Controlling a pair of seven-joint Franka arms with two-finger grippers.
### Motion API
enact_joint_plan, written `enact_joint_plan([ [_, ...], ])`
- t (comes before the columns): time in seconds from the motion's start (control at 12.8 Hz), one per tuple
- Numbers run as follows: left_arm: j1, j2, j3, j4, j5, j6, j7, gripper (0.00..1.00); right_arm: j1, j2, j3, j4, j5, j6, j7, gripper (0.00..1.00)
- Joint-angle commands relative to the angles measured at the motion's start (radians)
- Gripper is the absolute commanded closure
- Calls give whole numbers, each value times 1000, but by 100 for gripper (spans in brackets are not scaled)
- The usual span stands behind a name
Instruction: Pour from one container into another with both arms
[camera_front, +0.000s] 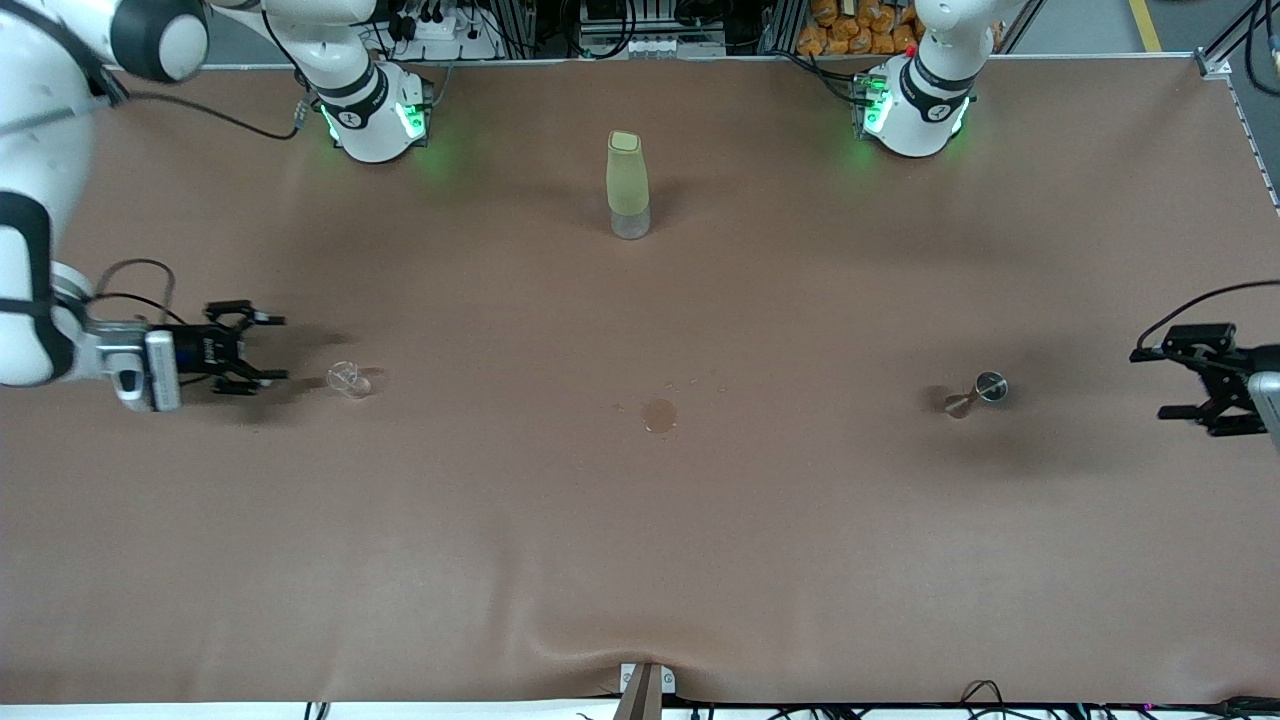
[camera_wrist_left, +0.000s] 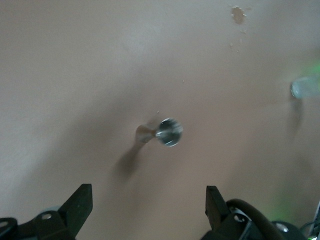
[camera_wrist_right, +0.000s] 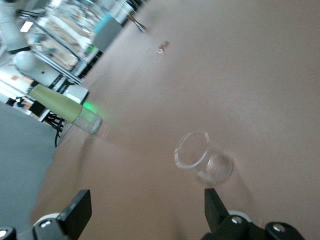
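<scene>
Two white arms reaching in over one brown table cover (camera_front: 640, 520), bases mounted along the edge farthest from the front camera. Right arm (camera_front: 40, 250) extended low at its own end of the table; left arm mostly out of frame at the other end, with only base (camera_front: 915, 105) and wrist section visible. Tall pale-green bottle (camera_front: 628, 185) upright midway between the two bases, clear band at the foot, well apart from everything else. Right gripper (camera_front: 270, 348) above and just short of the tiny clear glass cup (camera_front: 348, 379), pointed at it, jaws spread wide, nothing held, no contact. Left gripper (camera_front: 1165, 382) near the small metal jigger (camera_front: 978, 393), likewise pointed at it, jaws spread wide and empty, clear gap remaining. Jigger upright at the left arm's end of the table, round rim facing up, narrow waist below, shadow trailing toward the table centre. Cup upright at the right arm's end, transparent with thick base, contents not discernible. Small round wet spot (camera_front: 659, 415) with scattered droplets on the cover between cup and jigger, nearer the front camera than the bottle.
</scene>
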Motion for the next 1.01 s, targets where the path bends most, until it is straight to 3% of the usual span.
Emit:
enact_joint_plan([
  [0.0,-102,-146,19,-55,49,-21,-267,0,53,-202,-39,-6,-172,17,306,0],
  [0.16,-148,-244,-13,-67,54,-65,-516,0,70,-295,-37,40,-276,11,520,0],
  [0.31,-150,-302,-91,-67,61,-69,-770,0,107,-384,-30,78,-375,6,732,0],
  [0.39,-148,-309,-113,-67,87,-70,-872,0,115,-429,-4,83,-417,6,827,0],
  [0.54,-150,-310,-137,-63,193,-70,-879,0,107,-499,85,107,-502,8,1020,0],
  [0.7,-233,-323,-77,-67,283,-64,-851,0,104,-552,154,124,-577,9,1167,0],
  [0.86,-341,-350,89,-73,305,-64,-850,0,64,-592,250,144,-637,9,1292,0],
  [0.93,-373,-356,150,-80,301,-64,-853,0,20,-612,333,156,-680,9,1355,0],
])
